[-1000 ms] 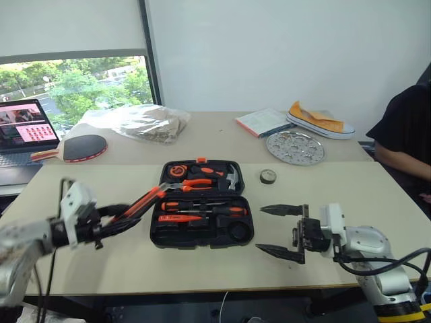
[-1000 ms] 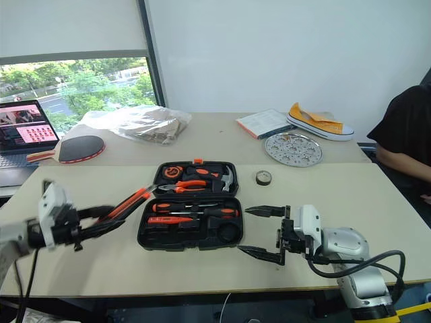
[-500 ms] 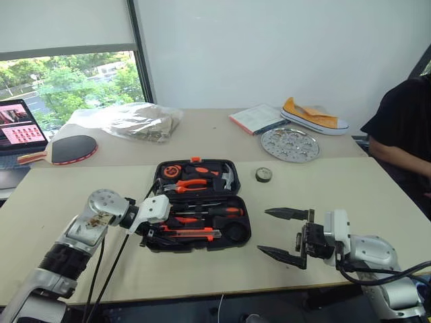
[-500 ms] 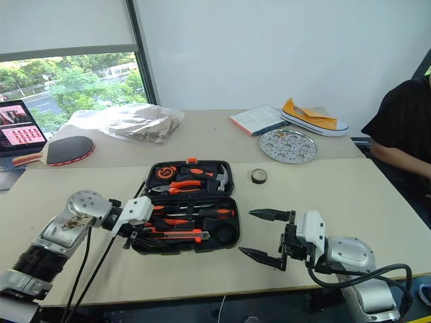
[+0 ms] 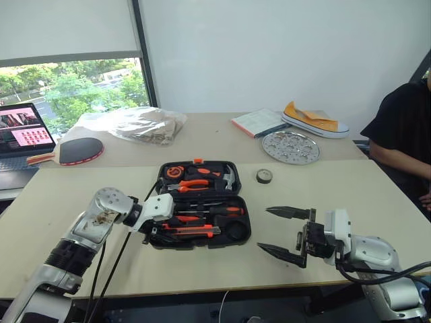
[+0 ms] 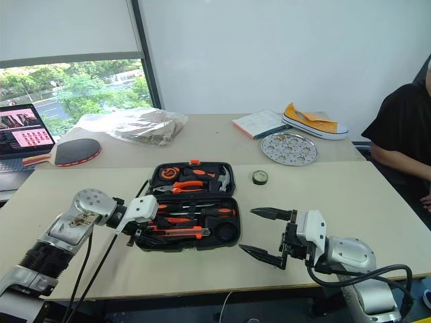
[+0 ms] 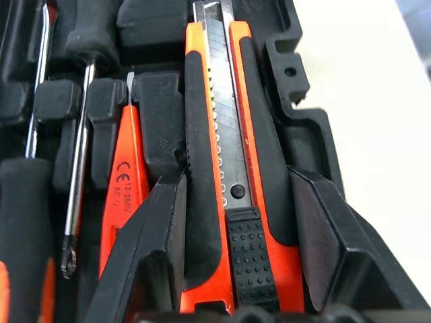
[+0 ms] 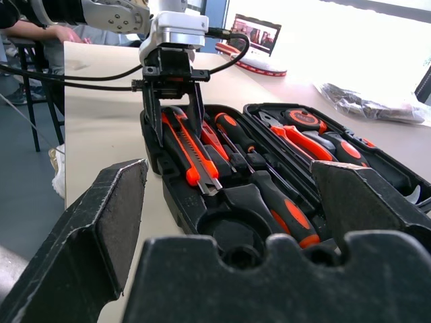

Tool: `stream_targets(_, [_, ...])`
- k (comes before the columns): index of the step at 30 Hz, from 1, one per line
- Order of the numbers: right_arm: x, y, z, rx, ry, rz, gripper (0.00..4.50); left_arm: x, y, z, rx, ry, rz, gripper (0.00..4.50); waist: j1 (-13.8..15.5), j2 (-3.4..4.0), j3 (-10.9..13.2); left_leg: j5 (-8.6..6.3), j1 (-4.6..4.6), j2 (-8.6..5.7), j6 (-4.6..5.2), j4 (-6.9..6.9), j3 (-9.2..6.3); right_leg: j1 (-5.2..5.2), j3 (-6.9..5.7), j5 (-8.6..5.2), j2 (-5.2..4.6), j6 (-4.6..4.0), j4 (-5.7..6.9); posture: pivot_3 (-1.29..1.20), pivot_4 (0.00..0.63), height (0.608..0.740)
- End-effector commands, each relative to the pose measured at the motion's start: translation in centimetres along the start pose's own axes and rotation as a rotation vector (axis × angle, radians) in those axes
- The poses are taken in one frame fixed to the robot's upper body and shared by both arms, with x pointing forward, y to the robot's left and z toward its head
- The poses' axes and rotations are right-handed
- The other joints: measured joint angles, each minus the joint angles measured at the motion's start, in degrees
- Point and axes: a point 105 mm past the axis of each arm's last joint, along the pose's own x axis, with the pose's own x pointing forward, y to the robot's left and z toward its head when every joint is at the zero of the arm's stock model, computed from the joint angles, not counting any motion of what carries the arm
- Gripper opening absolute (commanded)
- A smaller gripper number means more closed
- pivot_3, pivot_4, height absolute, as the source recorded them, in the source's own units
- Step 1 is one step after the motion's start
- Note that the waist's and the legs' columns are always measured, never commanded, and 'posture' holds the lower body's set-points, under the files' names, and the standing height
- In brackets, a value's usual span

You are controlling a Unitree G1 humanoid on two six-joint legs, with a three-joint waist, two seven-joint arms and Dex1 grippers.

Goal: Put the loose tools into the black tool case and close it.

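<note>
**Utility knife going into its slot; tape roll not yet in**

We judge the step in hand to be seating the utility knife (image 7: 225, 175) in the black tool case (image 5: 200, 205). The case lies open on the table (image 5: 101, 185), between our two grippers. The left gripper (image 5: 156, 229) is at the case's front-left corner, and the knife lies lengthwise between its fingers (image 7: 158, 229), in the front slot. The fingers stand part open, one along each flank of the knife's handle. Whether they press it or have just let go, we cannot tell. Just beside the inner finger lies the thin orange screwdriver (image 7: 124, 175), already in its slot; beyond it are the two black-and-orange screwdrivers (image 5: 209, 210).

The right gripper (image 5: 288, 232) hovers over the table just beside the case's right edge, its fingers (image 8: 101, 222) spread wide, holding and touching nothing.

The tape roll (image 5: 264, 176) sits on the table beyond the right fingers, well apart from them and near the lid's right edge. The round recess (image 8: 232, 232) in the case, nearest the right fingers, looks empty.

Next move, as we judge it: free the left fingers from the knife and lift straight off without dragging it out, then fetch the roll, likely with the right gripper. The lid stays open until that is in.
</note>
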Motion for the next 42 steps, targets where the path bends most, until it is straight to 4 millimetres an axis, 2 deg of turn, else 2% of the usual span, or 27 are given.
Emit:
stream_targets(1, [-0.2, -0.4, 0.7, -0.039, -0.011, -0.004, 4.50, 0.8, -0.5, 1.4, -0.011, -0.090, -0.006, 3.25, 0.2, 0.00, 0.0, 0.00, -0.04, -0.01, 0.00, 0.04, -0.03, 0.00, -0.02, -0.03, 0.00, 0.05, 0.00, 0.00, 0.150, 0.740])
stream_targets(4, [-0.1, -0.4, 0.5, -0.036, -0.009, 0.002, 4.50, -0.6, 0.2, 3.1, 0.030, -0.191, 0.043, 4.31, 0.4, 0.00, 0.0, 0.09, -0.21, -0.02, -0.18, 0.23, -0.05, -0.12, -0.06, -0.07, -0.04, 0.11, 0.01, 0.00, 0.150, 0.740])
stream_targets(7, [-0.1, -0.6, 0.4, -0.036, -0.009, 0.008, 4.50, -2.4, 0.6, 3.9, 0.048, -0.263, 0.086, 4.31, 0.1, -0.04, 0.0, 0.08, -0.49, -0.06, -0.17, 0.29, -0.04, -0.37, -0.05, -0.06, -0.06, 0.15, 0.03, 0.00, 0.150, 0.740])
stream_targets(9, [0.0, -0.7, 0.3, -0.036, -0.011, 0.010, 4.50, -3.1, 0.6, 3.6, 0.055, -0.266, 0.113, 4.31, 0.0, -0.03, 0.0, 0.09, -0.73, -0.11, -0.19, 0.31, -0.03, -0.66, -0.05, -0.04, -0.08, 0.17, 0.06, 0.00, 0.150, 0.740])
stream_targets(10, [0.1, -0.7, 0.2, -0.036, -0.013, 0.011, 4.50, -3.2, 0.4, 3.4, 0.044, -0.259, 0.106, 3.76, -0.1, -0.03, 0.0, 0.09, -0.75, -0.10, -0.21, 0.30, -0.03, -0.69, -0.06, -0.04, -0.06, 0.17, 0.06, 0.00, 0.150, 0.740])
stream_targets(12, [0.2, -0.7, 0.2, -0.036, -0.015, 0.012, 4.50, -3.1, 0.2, 3.2, 0.036, -0.257, 0.106, 3.33, -0.2, -0.02, 0.0, 0.07, -0.75, -0.09, -0.23, 0.27, -0.05, -0.69, -0.08, -0.04, -0.05, 0.16, 0.05, 0.00, 0.150, 0.740])
stream_targets(21, [0.6, -0.8, -0.2, -0.025, -0.019, 0.006, 4.50, -0.7, -0.5, 1.5, 0.039, -0.207, 0.127, 0.14, 0.2, -0.03, 0.0, 0.07, -0.76, -0.13, -0.22, 0.31, -0.05, -0.64, -0.06, -0.04, -0.09, 0.17, -0.01, 0.00, 0.150, 0.740])
stream_targets(27, [0.7, -0.6, -0.1, -0.022, -0.024, 0.005, 4.50, 0.6, -0.8, 0.2, 0.024, -0.142, 0.109, 0.04, 0.2, -0.02, 0.0, 0.07, -0.72, -0.13, -0.23, 0.31, -0.05, -0.64, -0.04, -0.04, -0.10, 0.17, 0.00, 0.00, 0.150, 0.740])
stream_targets(30, [0.5, -0.7, -0.1, -0.023, -0.021, -0.001, 4.50, 1.2, -1.4, -1.1, 0.029, -0.077, 0.082, 0.04, 0.3, -0.01, 0.0, 0.07, -0.66, -0.14, -0.23, 0.33, -0.05, -0.56, -0.03, -0.04, -0.12, 0.17, 0.00, 0.00, 0.150, 0.740])
stream_targets(34, [0.3, -0.7, -0.2, -0.023, -0.018, -0.014, 4.50, 2.1, -2.0, -3.2, -0.074, 0.019, 0.080, 0.04, 0.2, 0.07, 0.0, 0.07, -0.47, -0.14, -0.22, 0.33, -0.05, -0.41, -0.01, -0.04, -0.12, 0.16, 0.02, 0.00, 0.150, 0.740])
stream_targets(38, [0.4, -0.7, -0.2, -0.022, -0.021, -0.028, 4.50, 3.3, -2.1, -4.3, -0.183, 0.042, 0.096, 0.04, 0.3, 0.31, -0.2, -0.06, 0.02, -0.10, 0.00, 0.29, -0.05, 0.14, 0.01, -0.06, -0.09, 0.17, -0.02, 0.00, 0.150, 0.740])
stream_targets(40, [0.4, -0.7, -0.1, -0.023, -0.023, -0.033, 4.50, 3.6, -2.8, -4.3, -0.154, 0.036, 0.054, 0.04, 0.3, 0.37, -0.2, -0.28, 0.38, -0.08, 0.36, 0.27, -0.10, 0.57, -0.01, -0.11, -0.13, 0.24, -0.11, 0.00, 0.150, 0.740])
stream_targets(42, [0.3, -0.8, -0.1, -0.027, -0.021, -0.041, 4.50, 3.7, -2.6, -3.3, -0.129, -0.033, 0.072, 0.04, 0.2, 0.43, -0.3, -0.29, 0.67, -0.07, 0.37, 0.24, -0.10, 0.85, 0.02, -0.13, -0.17, 0.28, -0.14, 0.00, 0.150, 0.740])
